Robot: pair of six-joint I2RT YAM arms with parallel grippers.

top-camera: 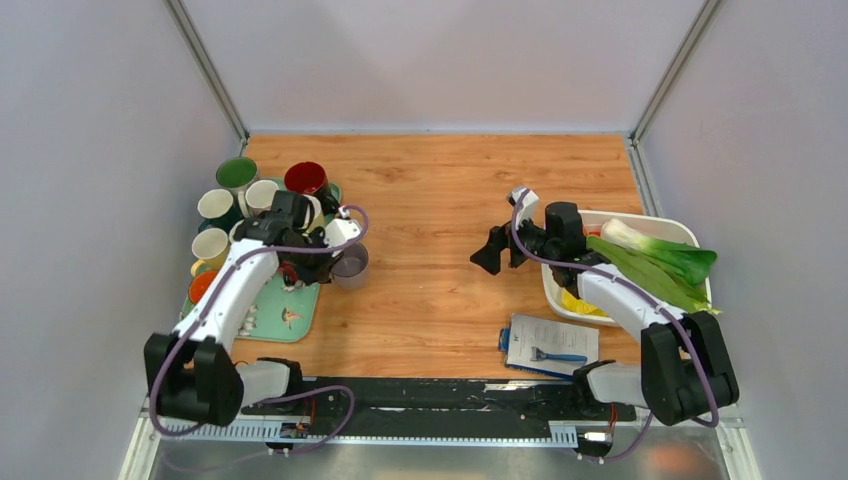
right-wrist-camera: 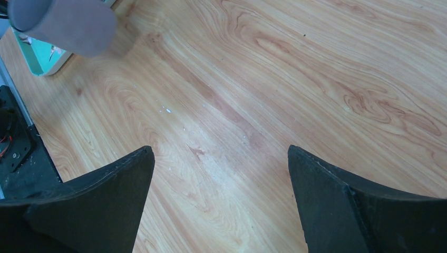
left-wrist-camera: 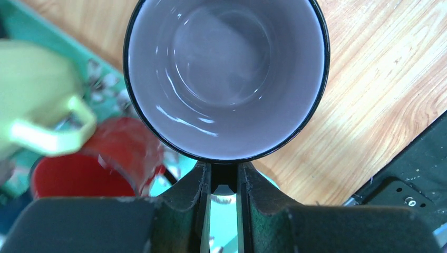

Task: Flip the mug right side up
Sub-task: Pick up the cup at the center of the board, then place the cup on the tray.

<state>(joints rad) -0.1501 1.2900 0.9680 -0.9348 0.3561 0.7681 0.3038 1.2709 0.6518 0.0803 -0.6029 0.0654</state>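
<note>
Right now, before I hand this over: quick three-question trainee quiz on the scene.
1. True or false: the right gripper is holding something.
2. In the left wrist view, the grey mug shows the camera its: A) base B) open mouth C) side wall only.
3. Fill in: the green vegetable lies across the white ____.
Key: 1 false, its jaws stand wide over bare wood; 2 B; 3 tub.

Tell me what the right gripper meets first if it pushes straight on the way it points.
Probably the bare wooden table; the grey mug sits well off that line.
</note>
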